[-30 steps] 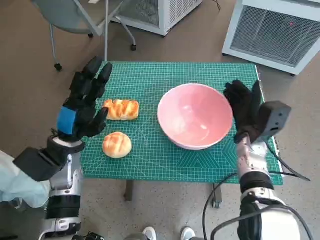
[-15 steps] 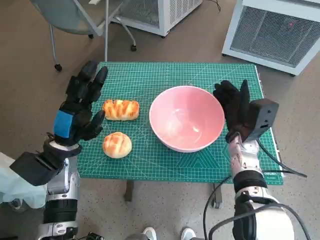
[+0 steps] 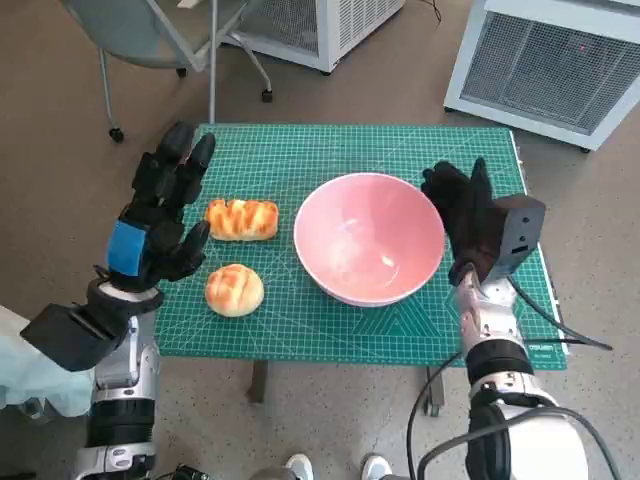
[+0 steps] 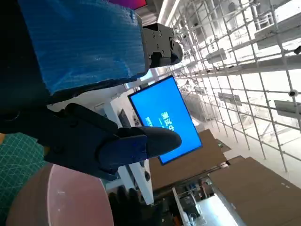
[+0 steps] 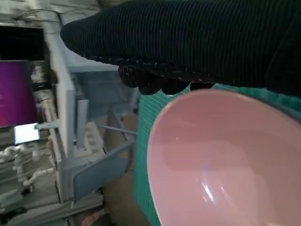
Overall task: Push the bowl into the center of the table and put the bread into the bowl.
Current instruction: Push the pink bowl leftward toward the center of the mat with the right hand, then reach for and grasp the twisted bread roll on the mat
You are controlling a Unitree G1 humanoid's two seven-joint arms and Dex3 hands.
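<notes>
Beside bowl (image 3: 369,239), right hand (image 3: 463,212) upright, fingers spread

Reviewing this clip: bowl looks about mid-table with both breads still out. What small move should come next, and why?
Probably ease the right hand off the bowl and bring the left hand down onto the long bread. The bowl sits roughly mid-mat and empty; the left hand hovers open beside both pieces, the round bread lying nearer the table edge.
</notes>
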